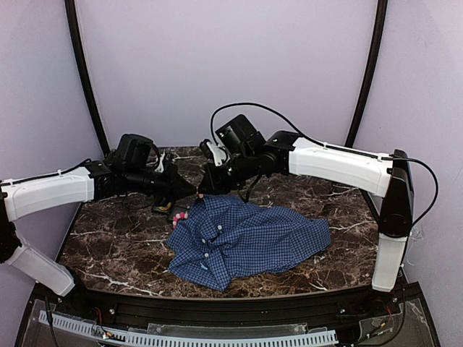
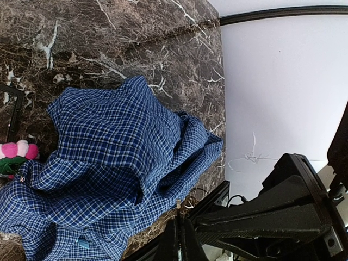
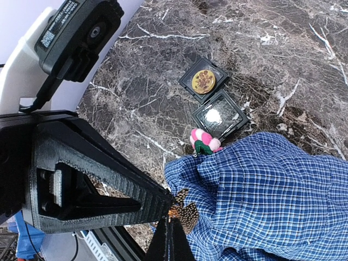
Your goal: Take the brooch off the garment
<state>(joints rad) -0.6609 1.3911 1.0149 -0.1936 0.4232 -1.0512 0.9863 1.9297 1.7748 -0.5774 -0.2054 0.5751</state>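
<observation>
Leftmost, the left arm reaches in low over the dark marble table (image 1: 108, 246); its gripper (image 1: 189, 189) has its jaws closed to a fine point. Just in front of that point, on the table, lies an open black case (image 3: 220, 128) in two halves; one half holds a round gold disc (image 3: 204, 81). Beside the case a pink, white and green ornament (image 3: 204, 140) rests on the marble, touching the left edge of the blue checked shirt (image 1: 249, 238).

Next comes the speckled brooch (image 3: 185, 212), brown with pale dots and shaped like two small wings; it sits at the upper left corner of the shirt, right where the two arms meet. In the right wrist view the left jaws end exactly at an orange spot on the brooch's inner edge and appear to pinch it there; the wings spread away from that tip and touch the cloth. Whether its pin is in the fabric I cannot tell.

From the right, the right gripper (image 1: 204, 189) also has its jaws pressed together; their tip stands just beside the brooch and the left jaws' tip, nearly touching both. Whether these jaws pinch cloth, brooch or nothing I cannot tell.

Farther right the shirt spreads in crumpled folds across the middle of the table.
</observation>
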